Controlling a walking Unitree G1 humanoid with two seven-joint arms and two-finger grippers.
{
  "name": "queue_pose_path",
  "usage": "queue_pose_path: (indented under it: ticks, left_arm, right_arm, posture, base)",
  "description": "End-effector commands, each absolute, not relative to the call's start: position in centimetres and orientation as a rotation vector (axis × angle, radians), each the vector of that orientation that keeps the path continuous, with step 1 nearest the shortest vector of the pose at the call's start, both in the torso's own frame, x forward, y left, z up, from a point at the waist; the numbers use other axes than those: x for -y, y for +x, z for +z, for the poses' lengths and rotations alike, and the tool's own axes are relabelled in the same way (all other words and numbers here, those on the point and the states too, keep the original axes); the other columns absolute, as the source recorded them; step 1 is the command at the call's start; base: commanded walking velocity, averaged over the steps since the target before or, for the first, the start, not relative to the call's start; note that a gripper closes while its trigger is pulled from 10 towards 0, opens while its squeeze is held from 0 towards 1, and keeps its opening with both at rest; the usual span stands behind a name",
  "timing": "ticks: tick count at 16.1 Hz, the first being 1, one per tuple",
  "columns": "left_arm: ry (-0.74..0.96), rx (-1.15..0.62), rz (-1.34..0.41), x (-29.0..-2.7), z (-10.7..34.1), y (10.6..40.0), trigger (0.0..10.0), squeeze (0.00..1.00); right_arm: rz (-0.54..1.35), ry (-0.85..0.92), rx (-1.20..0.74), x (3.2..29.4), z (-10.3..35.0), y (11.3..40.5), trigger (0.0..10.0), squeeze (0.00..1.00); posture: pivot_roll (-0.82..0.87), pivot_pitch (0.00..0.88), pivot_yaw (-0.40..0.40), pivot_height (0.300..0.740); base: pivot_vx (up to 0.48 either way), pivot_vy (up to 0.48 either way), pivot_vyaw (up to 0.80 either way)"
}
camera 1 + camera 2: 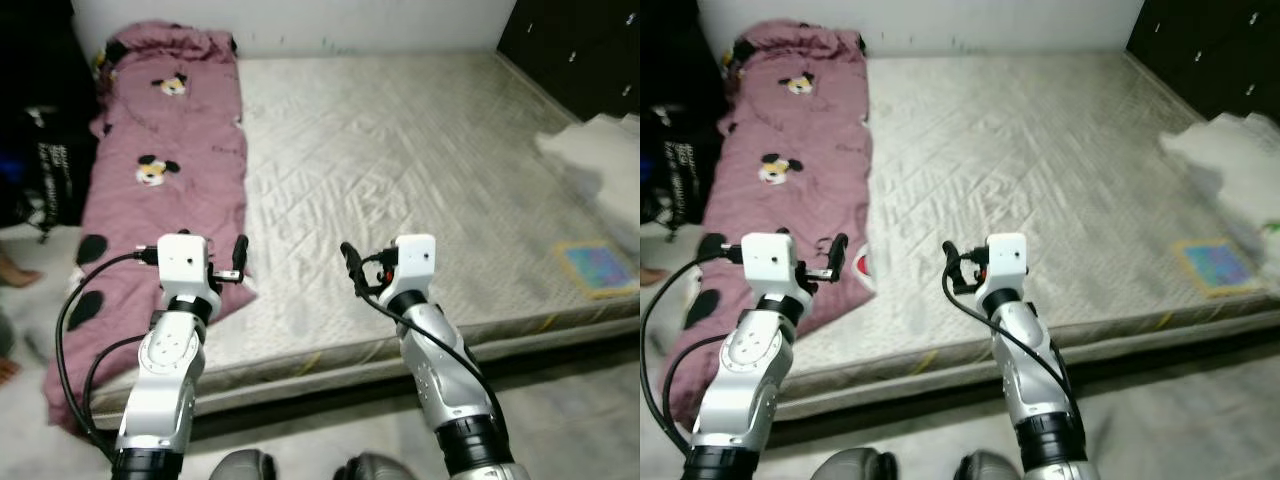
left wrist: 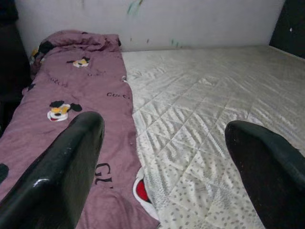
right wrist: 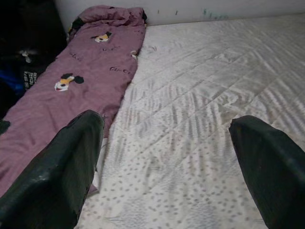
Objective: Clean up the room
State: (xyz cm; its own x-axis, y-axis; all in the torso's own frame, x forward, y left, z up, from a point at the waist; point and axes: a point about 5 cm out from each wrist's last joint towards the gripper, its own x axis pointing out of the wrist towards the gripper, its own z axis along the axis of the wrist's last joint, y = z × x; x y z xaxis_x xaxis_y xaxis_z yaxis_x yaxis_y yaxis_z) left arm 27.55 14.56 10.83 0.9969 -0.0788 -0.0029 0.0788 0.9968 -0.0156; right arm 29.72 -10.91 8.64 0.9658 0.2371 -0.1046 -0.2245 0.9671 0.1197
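Two open grippers face a quilt lying lengthwise down the bed

One wide bare mattress (image 1: 420, 170) in pale quilted fabric takes up most of the head views, with a dark cabinet (image 1: 585, 45) at about two o'clock. Along the mattress's nine-o'clock edge lies the long mauve cartoon-print quilt (image 1: 165, 190), its long axis running from twelve to six o'clock, bunched at the far end and spilling over the near corner. A small square book with a colourful cover (image 1: 597, 268) rests on the mattress at about three o'clock.

Both grippers hover over the near edge, fingers spread and holding nothing. The left gripper (image 1: 238, 262) sits well above the quilt's near corner, so it is the nearer arm by my reading. The right gripper (image 1: 350, 265) hangs over bare mattress, with the quilt off toward its nine o'clock. Tidying the quilt looks like the likely next step.
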Motion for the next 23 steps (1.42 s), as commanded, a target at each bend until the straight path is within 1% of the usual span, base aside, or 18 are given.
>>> queue_pose_path:
  ticks: [1,14,16,18,19,21,23]
  left_arm:
    - [-0.006,-0.007,-0.086,-14.4,10.77,27.54,10.0,0.0]
    - [-0.016,0.004,-0.081,-14.34,10.94,27.67,10.0,0.0]
    - [-0.041,0.035,-0.082,-14.4,11.27,27.68,10.0,0.0]
    - [-0.01,0.064,-0.113,-13.9,11.68,27.72,10.0,0.0]
    - [-0.021,0.055,-0.133,-13.61,11.6,27.78,10.0,0.0]
    - [-0.018,0.05,-0.108,-13.75,11.57,27.98,10.0,0.0]
    - [0.006,0.063,-0.133,-13.77,11.66,27.9,10.0,0.0]
  right_arm:
    - [0.224,0.108,-0.131,11.27,8.46,29.73,10.0,0.0]
    - [0.228,0.098,-0.145,11.24,8.25,29.88,10.0,0.0]
    - [0.225,0.1,-0.145,11.23,8.24,29.9,10.0,0.0]
    - [0.224,0.101,-0.146,11.23,8.21,29.92,10.0,0.0]
    - [0.223,0.102,-0.148,11.21,8.2,29.94,10.0,0.0]
    - [0.222,0.105,-0.149,11.21,8.18,29.94,10.0,0.0]
    - [0.222,0.104,-0.149,11.23,8.19,29.96,10.0,0.0]
  posture:
    - [0.08,0.061,-0.023,0.74]
    - [0.08,0.062,-0.027,0.74]
    - [0.08,0.064,-0.025,0.74]
    - [0.08,0.064,-0.024,0.74]
    - [0.08,0.064,-0.023,0.74]
    - [0.08,0.064,-0.022,0.74]
    - [0.08,0.066,-0.021,0.74]
  base:
    - [0.0,0.48,0.0]
    - [0.0,0.48,0.03]
    - [0.0,0.463,0.0]
    - [0.0,0.0,0.0]
    - [0.0,0.0,0.0]
    - [0.0,0.0,0.0]
    - [0.0,0.0,0.0]
